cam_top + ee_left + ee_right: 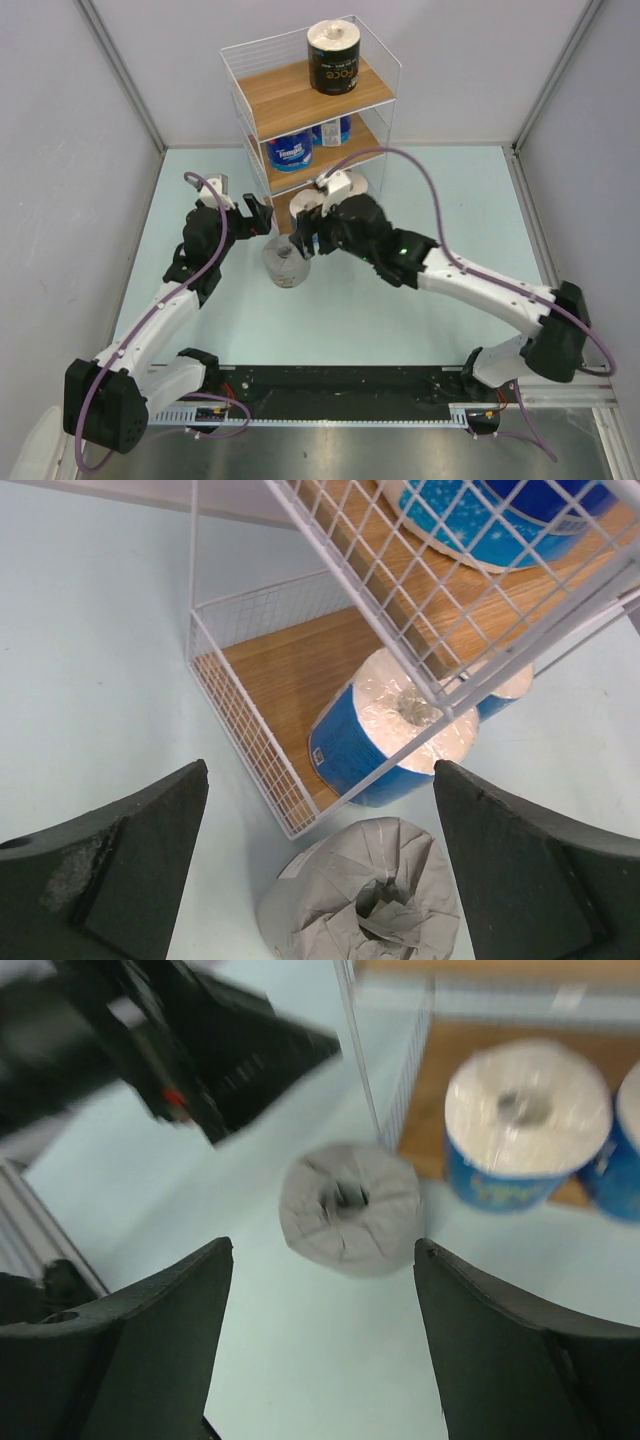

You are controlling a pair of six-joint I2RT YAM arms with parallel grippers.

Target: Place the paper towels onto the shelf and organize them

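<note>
Pale mint-green flat tabletop, plain light-grey back wall, matching left wall and right wall, slim silver corner posts, black rail strip along the near edge, brushed steel ledge below it, soft even light.

Crinkled grey paper roll, matt.

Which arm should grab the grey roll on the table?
Probably left: the grey roll sits close, beyond and below the open left gripper fingers; the right gripper, also open, sees it farther off.
</note>
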